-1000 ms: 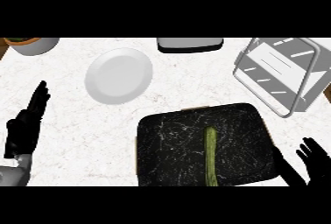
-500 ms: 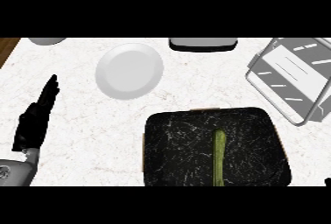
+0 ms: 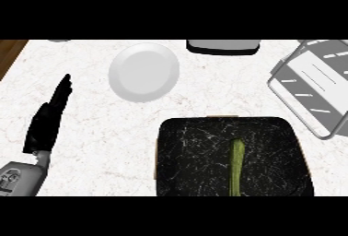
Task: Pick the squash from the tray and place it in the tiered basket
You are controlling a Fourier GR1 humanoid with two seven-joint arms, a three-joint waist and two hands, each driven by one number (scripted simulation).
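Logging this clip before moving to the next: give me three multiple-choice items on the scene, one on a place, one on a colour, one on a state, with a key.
1. Where does the squash lie?
A. on the white plate
B. on the black tray
C. in the tiered basket

2. What colour is the plate?
A. white
B. red
C. black

3. How is the left hand?
A. curled round the squash
B. open, fingers straight, holding nothing
C. pressing on the plate

Key:
1. B: the green squash lies lengthwise on the black tray, apart from the tiered basket at the right edge.
2. A: the plate is white.
3. B: the left hand shows at the left over bare counter, fingers straight, touching nothing.
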